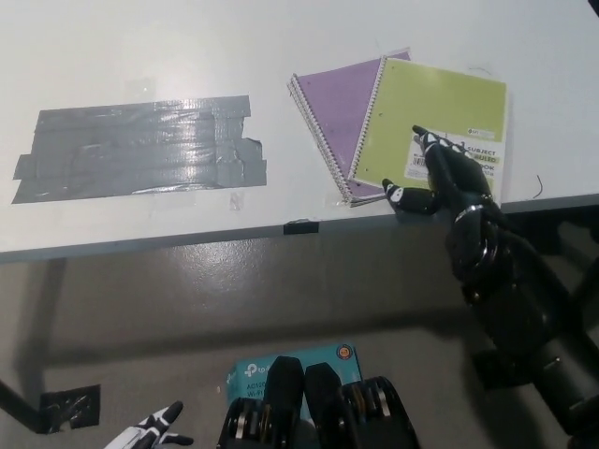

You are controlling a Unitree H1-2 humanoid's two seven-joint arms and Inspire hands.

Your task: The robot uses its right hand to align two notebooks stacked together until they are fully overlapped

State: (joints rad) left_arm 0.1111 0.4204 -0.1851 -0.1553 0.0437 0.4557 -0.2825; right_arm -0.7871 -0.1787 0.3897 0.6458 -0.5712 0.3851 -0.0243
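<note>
Near left, our white left hand (150,432) idles low, barely in view; it is open. Our black right hand (440,178) grasps nothing, fingers spread just above the green notebook (430,112), near right corner. It lies skewed over the purple notebook (332,108) on the counter (281,37). We judge both light, thin, slippery: push at edges. Label partly readable. Grey tape patch (140,148) far left.

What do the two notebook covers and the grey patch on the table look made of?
Green notebook and purple notebook: matte card or thin plastic covers, hard to tell which, with wire spiral bindings. Grey patch: overlapping duct tape strips, glossy and wrinkled.
</note>
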